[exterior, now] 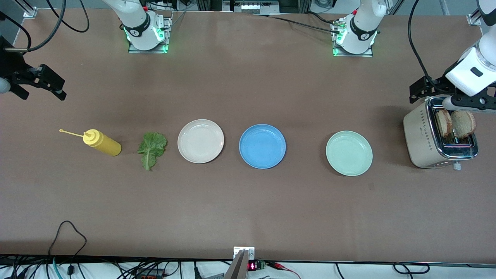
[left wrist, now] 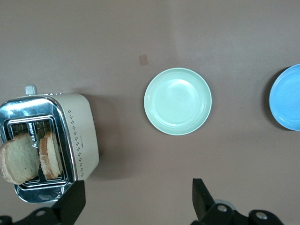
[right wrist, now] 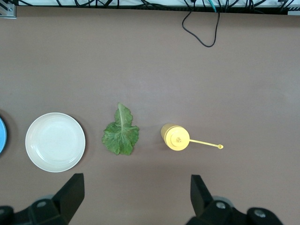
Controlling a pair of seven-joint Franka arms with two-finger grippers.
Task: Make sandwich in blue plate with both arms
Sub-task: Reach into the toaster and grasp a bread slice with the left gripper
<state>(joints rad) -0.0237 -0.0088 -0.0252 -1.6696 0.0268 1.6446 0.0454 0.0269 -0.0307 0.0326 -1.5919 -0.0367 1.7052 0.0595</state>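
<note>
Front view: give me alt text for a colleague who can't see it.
An empty blue plate sits mid-table between a cream-white plate and a mint-green plate. A lettuce leaf and yellow squeeze bottle lie toward the right arm's end; a toaster holding two bread slices stands at the left arm's end. Both pincers are open, holding nothing.

A row runs along the table: bottle (exterior: 102, 142) at the right arm's end, then leaf (exterior: 151, 149), three plates (exterior: 200, 140) (exterior: 262, 146) (exterior: 348, 153) (well apart), then toaster (exterior: 438, 136) at the left arm's end, two bread slices (exterior: 455, 123) upright in its slots
</note>
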